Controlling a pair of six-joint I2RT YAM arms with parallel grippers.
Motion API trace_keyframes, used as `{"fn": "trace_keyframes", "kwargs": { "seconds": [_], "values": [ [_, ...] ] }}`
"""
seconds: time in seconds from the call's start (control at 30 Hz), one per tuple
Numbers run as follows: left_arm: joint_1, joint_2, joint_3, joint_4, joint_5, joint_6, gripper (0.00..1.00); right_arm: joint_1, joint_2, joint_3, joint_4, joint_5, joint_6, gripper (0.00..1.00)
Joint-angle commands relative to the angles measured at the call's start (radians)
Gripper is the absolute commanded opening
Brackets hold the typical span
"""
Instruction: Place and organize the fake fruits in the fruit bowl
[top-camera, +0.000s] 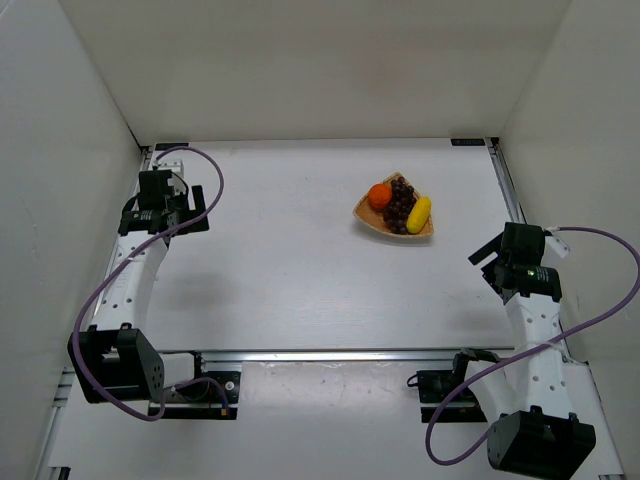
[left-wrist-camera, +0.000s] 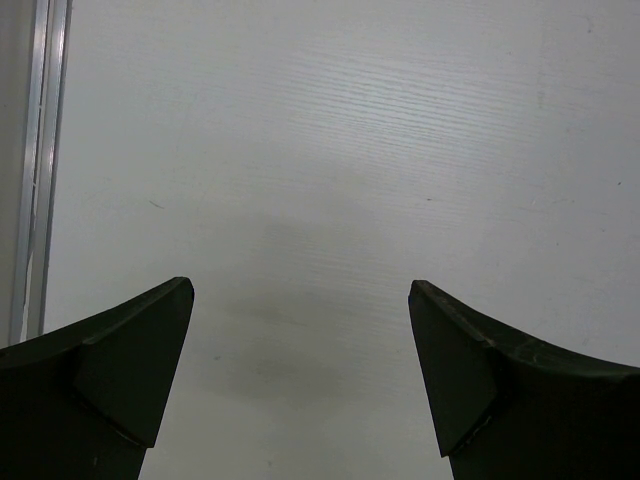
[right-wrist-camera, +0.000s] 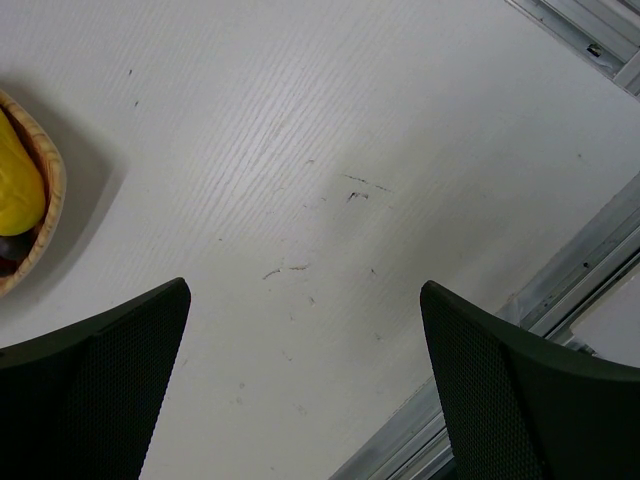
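Observation:
The tan wicker fruit bowl (top-camera: 371, 221) sits on the table right of centre toward the back. In it lie the orange ball (top-camera: 379, 195) on the left, the dark purple grape bunch (top-camera: 400, 203) in the middle and the yellow oblong fruit (top-camera: 419, 214) on the right. In the right wrist view the bowl rim (right-wrist-camera: 45, 190) and the yellow fruit (right-wrist-camera: 18, 185) show at the left edge. My left gripper (top-camera: 203, 209) is open and empty at the far left. My right gripper (top-camera: 484, 255) is open and empty, near the table's right edge, apart from the bowl.
White walls enclose the table on three sides. An aluminium rail (top-camera: 510, 195) runs along the right edge, another (top-camera: 330, 355) along the front, and one (left-wrist-camera: 40, 160) shows at the left. Purple cables (top-camera: 215, 175) loop by both arms.

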Motion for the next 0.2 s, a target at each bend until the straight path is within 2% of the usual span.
{"fn": "trace_keyframes", "kwargs": {
  "seconds": [0.0,0.17],
  "values": [
    [0.007,-0.035,-0.005,0.002,0.02,-0.008,1.0,-0.002,-0.014,0.002,-0.006,0.017,0.01,1.0],
    [0.007,-0.044,-0.005,0.002,0.02,-0.008,1.0,-0.002,-0.034,0.002,0.029,-0.018,0.001,1.0]
  ]
}}
